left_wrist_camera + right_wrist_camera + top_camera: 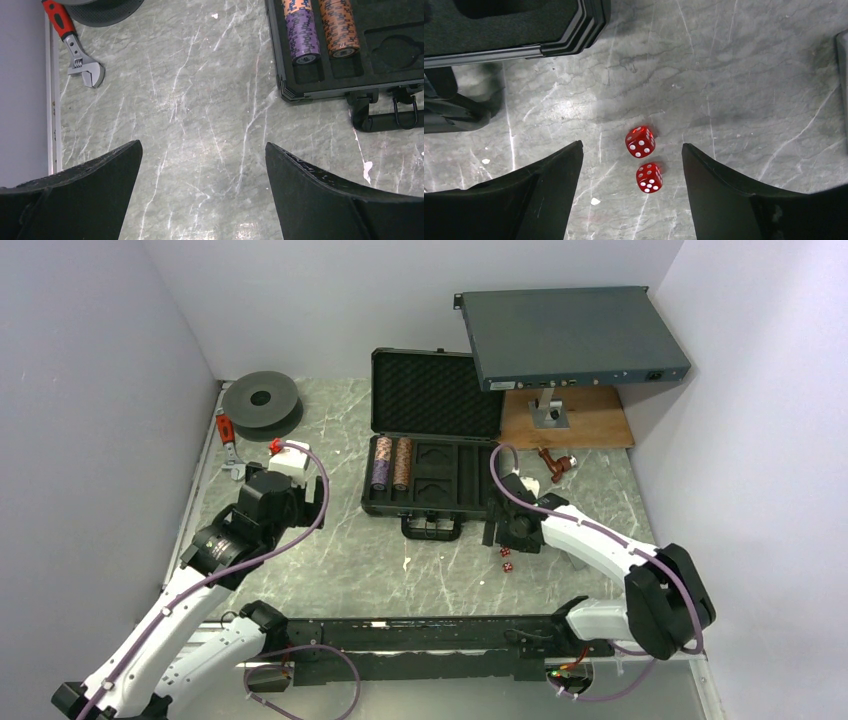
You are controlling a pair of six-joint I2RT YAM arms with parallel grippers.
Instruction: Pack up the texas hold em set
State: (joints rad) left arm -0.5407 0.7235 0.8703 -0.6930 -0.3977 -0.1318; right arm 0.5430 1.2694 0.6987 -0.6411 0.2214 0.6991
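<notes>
The black briefcase (430, 502) lies open mid-table, its egg-crate foam lid (435, 390) upright behind and its handle (432, 528) in front. A purple chip stack (381, 462) and a brown chip stack (403, 462) lie in the left tray slots; both also show in the left wrist view, purple (301, 30) and brown (339, 27). Two red dice (506, 558) sit on the table right of the handle. My right gripper (507, 540) hovers over them, open, with one die (640, 141) and the other (649, 177) between its fingers. My left gripper (287, 472) is open and empty over bare table, left of the case (320, 87).
A grey rack box (570, 335) stands over a wooden board (565, 420) at the back right. A dark spool (262, 400) and a red-handled wrench (228, 440) lie at the back left. A small red-brown clamp (555, 465) lies right of the case. Walls close in on three sides.
</notes>
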